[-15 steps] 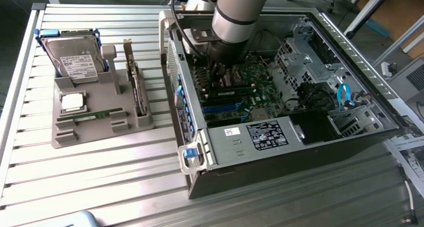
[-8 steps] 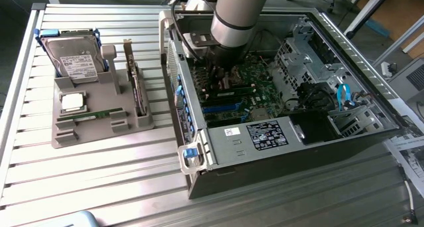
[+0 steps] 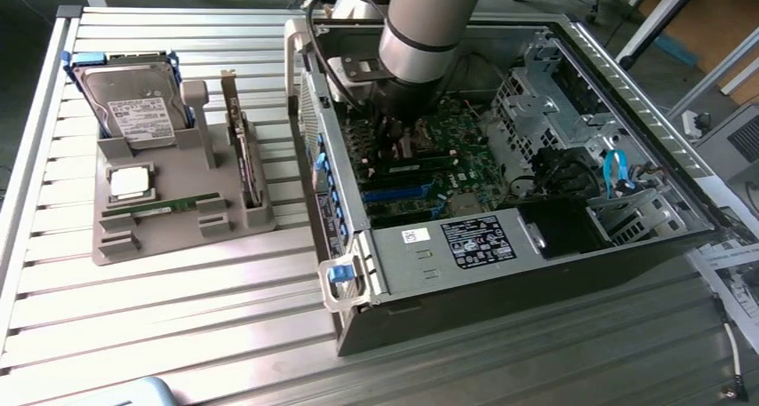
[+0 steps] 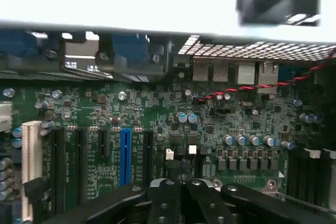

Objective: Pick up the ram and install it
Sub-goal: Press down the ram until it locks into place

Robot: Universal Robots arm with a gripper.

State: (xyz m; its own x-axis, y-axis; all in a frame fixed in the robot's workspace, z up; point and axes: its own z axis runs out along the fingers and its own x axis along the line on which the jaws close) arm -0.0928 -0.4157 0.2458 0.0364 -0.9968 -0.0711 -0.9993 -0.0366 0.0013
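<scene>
The open computer case (image 3: pixel 522 202) lies on the slatted table (image 3: pixel 178 317); the arm reaches down over its motherboard (image 4: pixel 157 124). The gripper (image 4: pixel 180 169), shut and empty-looking, hovers there. The ram (image 3: pixel 160 208) lies on the grey holder (image 3: pixel 178 237), well apart, so a good pickup means centring on that stick.

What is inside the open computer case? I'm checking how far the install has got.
Inside the computer case: the green motherboard with slots, the arm reaching in. The arm covers the board beneath it.

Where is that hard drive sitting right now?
In the exterior view the hard drive stands propped at the back of the grey holder, on the exterior view's left, beside the open computer case.
</scene>
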